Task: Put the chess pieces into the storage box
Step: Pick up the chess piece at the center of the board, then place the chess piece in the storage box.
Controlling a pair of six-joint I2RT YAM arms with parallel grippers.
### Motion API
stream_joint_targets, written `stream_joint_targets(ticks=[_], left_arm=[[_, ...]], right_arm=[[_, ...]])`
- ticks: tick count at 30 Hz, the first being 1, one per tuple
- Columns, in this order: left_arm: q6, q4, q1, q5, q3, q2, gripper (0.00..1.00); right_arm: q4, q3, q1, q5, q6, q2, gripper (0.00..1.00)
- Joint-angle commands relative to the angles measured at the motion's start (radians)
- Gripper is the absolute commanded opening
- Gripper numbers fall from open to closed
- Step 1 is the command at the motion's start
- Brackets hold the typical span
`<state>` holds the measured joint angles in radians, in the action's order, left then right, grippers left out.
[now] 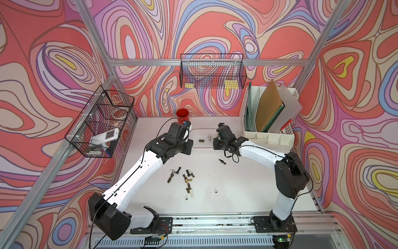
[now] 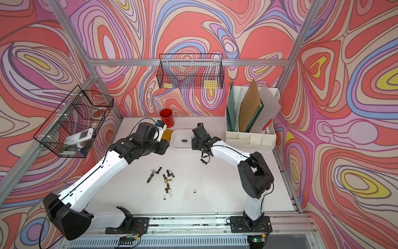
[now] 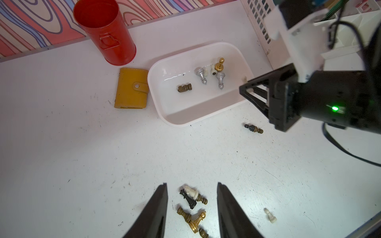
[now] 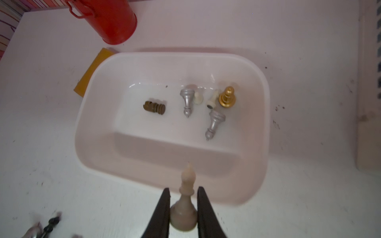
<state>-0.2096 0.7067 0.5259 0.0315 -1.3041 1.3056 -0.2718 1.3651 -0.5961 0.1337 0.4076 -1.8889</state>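
Six pieces (image 4: 187, 101) boxed; right tool (image 4: 183, 192) grips a cream piece (image 4: 186, 185) at the box (image 4: 266, 103) rim, left tool (image 3: 191, 185) spread wide, about a dozen loose pieces (image 1: 187, 179) left on desk (image 1: 237, 194).

Blurred chess pieces (image 4: 49, 224) at the right wrist view's edge; yellow wallet (image 4: 90, 76) half hidden behind the storage box (image 4: 90, 144).

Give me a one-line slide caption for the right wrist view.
Right gripper, jaws shut on a cream chess piece, by the storage box rim; several pieces already inside.
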Motion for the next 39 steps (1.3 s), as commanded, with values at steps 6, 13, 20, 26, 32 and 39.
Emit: stream_joint_targets(ticks=[6,13,20,26,32,39], left_arm=[[0.008,-0.05,0.002,0.051,0.051,-0.056,0.45],[0.013,-0.059,0.002,0.066,0.068,-0.061,0.45],[0.009,-0.069,0.002,0.057,0.075,-0.06,0.44],[0.004,-0.071,0.002,0.05,0.081,-0.057,0.45],[0.001,-0.071,0.002,0.024,0.085,-0.043,0.45],[-0.006,-0.023,0.004,-0.105,0.078,-0.004,0.44]], right_arm=[[0.271,0.192,0.009,-0.055,-0.126,-0.26,0.16],[0.342,0.239,0.011,-0.06,-0.124,-0.368,0.22],[0.363,0.231,0.012,-0.071,-0.112,-0.367,0.35],[0.373,0.209,0.011,-0.097,-0.114,-0.306,0.34],[0.348,0.196,0.011,-0.142,-0.105,-0.212,0.34],[0.236,0.14,0.015,-0.124,-0.065,-0.067,0.33]])
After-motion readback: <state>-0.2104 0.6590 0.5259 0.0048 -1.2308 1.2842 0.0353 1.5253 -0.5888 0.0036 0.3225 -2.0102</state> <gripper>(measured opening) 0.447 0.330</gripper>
